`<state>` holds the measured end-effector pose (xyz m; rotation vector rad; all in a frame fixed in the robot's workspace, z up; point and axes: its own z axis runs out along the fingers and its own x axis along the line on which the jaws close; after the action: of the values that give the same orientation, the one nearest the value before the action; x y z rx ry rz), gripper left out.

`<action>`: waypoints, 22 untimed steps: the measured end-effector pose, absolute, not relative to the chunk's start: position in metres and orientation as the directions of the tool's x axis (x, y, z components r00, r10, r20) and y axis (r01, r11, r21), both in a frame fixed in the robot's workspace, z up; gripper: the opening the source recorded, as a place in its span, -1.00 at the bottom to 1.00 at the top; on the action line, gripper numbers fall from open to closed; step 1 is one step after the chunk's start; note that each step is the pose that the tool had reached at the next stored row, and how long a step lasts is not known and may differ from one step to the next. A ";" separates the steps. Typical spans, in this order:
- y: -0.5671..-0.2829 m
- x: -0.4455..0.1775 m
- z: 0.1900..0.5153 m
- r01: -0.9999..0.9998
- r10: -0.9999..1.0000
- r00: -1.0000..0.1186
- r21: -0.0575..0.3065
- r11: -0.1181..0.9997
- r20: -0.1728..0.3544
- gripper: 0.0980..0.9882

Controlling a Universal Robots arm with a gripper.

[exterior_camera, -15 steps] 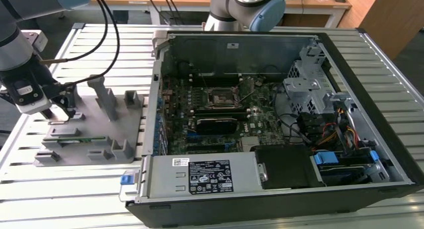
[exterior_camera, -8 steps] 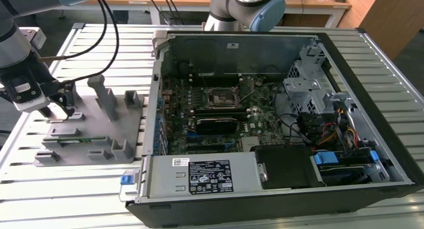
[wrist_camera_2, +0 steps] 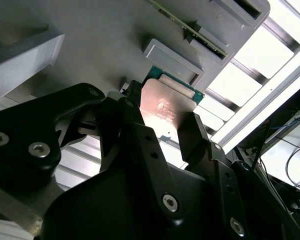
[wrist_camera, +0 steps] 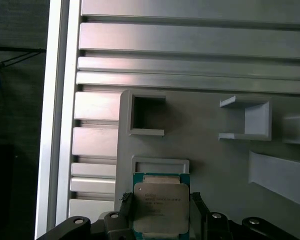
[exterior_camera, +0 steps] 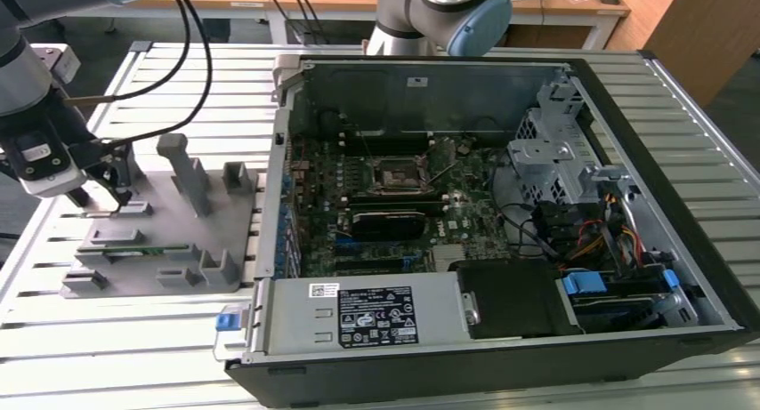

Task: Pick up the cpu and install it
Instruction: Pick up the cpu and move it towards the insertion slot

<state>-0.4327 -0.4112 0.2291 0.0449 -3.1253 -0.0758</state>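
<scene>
The gripper [exterior_camera: 105,195] hangs over the corner of the grey fixture [exterior_camera: 166,254] at the exterior view's left. Its jaws are pinching the cpu [wrist_camera: 161,207] by two opposite edges: in both wrist views a dark finger [wrist_camera_2: 136,112] lies against each side of the green board, leaving the shiny metal top bare between them. A third edge of the cpu sits just beside a low raised frame [wrist_camera: 160,164] on the fixture. Whether the chip rests on the fixture or is lifted off it I cannot tell. Near that frame is an open square pocket [wrist_camera: 147,114] at the fixture's rim, and past the rim lie the bare slats of the desk [wrist_camera: 190,45]. In the exterior view, tall upright posts [exterior_camera: 181,165] stand close to the gripper on its side toward the exterior view's right, and a thin green memory stick [exterior_camera: 133,247] lies in a slot nearer the camera. The fixture's far edge is just beside the wall of the open computer case [exterior_camera: 499,374]. Inside the case the dark square socket [exterior_camera: 396,172] lies uncovered on the board, well apart from the gripper.
</scene>
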 end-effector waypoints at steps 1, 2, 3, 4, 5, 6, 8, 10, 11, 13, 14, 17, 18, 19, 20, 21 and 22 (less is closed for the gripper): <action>-0.411 -0.433 0.230 -0.028 -0.029 -0.999 0.049 0.998 0.014 -0.01; -0.411 -0.433 0.231 -0.028 -0.029 -0.999 0.049 0.998 0.014 -0.01; -0.411 -0.433 0.232 -0.028 -0.029 -0.999 0.049 0.998 0.014 -0.01; -0.411 -0.433 0.233 -0.028 -0.029 -0.999 0.049 0.998 0.014 -0.01; -0.411 -0.433 0.234 -0.028 -0.029 -0.999 0.049 0.998 0.014 -0.01; -0.411 -0.433 0.234 -0.028 -0.029 -0.999 0.049 0.998 0.014 -0.01; -0.411 -0.433 0.236 -0.028 -0.029 -0.999 0.049 0.998 0.014 -0.01; -0.411 -0.433 0.238 -0.028 -0.029 -0.999 0.049 0.998 0.014 -0.01; -0.411 -0.433 0.239 -0.028 -0.029 -0.999 0.049 0.998 0.014 -0.01; -0.411 -0.433 0.241 -0.028 -0.029 -0.999 0.049 0.998 0.014 -0.01; -0.411 -0.433 0.242 -0.028 -0.029 -0.999 0.049 0.998 0.014 -0.01; -0.411 -0.433 0.244 -0.028 -0.029 -0.999 0.049 0.998 0.014 -0.01; -0.411 -0.433 0.245 -0.028 -0.029 -0.999 0.049 0.998 0.014 -0.01; -0.411 -0.433 0.245 -0.028 -0.029 -0.999 0.049 0.998 0.014 -0.01; -0.411 -0.433 0.246 -0.028 -0.029 -0.999 0.049 0.998 0.014 -0.01; -0.411 -0.433 0.247 -0.028 -0.029 -0.999 0.049 0.998 0.014 -0.01; -0.411 -0.433 0.247 -0.028 -0.029 -0.999 0.049 0.998 0.014 -0.01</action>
<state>-0.4326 -0.4112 0.2474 0.0449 -3.1253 -0.0758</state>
